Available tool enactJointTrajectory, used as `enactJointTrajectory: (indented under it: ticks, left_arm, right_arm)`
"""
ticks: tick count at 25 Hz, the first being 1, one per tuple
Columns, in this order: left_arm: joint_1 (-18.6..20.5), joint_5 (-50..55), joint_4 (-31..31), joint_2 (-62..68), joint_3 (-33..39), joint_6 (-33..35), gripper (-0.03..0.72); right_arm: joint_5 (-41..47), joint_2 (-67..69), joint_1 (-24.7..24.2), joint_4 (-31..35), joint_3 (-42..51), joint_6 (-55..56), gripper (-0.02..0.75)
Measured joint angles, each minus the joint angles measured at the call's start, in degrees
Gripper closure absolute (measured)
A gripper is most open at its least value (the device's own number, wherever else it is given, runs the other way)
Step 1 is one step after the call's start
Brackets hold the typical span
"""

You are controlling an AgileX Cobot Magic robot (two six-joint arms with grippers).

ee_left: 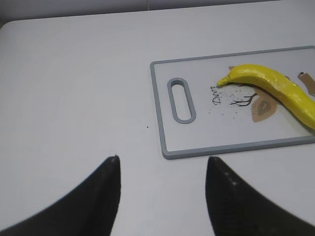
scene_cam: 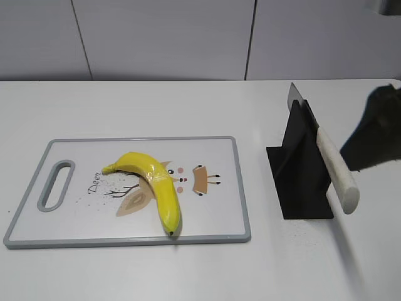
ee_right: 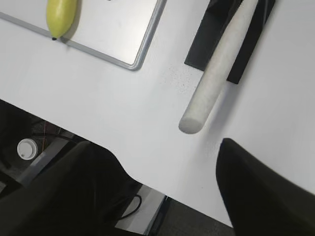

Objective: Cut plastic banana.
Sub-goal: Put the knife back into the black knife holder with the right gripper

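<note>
I see the plastic banana (scene_cam: 153, 188), glossy yellow, lying on the cutting board (scene_cam: 213, 219). Its long axis curves from the stem at centre-left to the dark tip at the board's near edge. The knife (scene_cam: 332, 164) rests in a black stand (scene_cam: 301, 182) well right of the board, bare table between. My left gripper (ee_left: 162, 191) hovers spread wide, empty; my right gripper (ee_right: 167, 196) likewise.

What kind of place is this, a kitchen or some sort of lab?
Probably a lab test bench dressed up as a kitchen: a bare white table with only a cutting board, a plastic banana and a knife in a black stand.
</note>
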Motion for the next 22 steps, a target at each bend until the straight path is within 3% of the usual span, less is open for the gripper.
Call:
enactJointTrajectory:
  ticks: [9, 13, 22]
  left_arm:
    - [0.0, 0.0, 0.0, 0.0, 0.0, 0.0, 0.155]
    - [0.0, 0.0, 0.0, 0.0, 0.0, 0.0, 0.156]
    - [0.0, 0.0, 0.0, 0.0, 0.0, 0.0, 0.156]
  right_arm:
    - [-3.9, -21.3, 0.1, -9.5, 18.7, -0.4, 0.156]
    - [-4.6, -30.5, 0.1, -10.5, 25.5, -0.4, 0.158]
    - [-4.3, -48.9, 0.1, -10.5, 30.3, -0.5, 0.164]
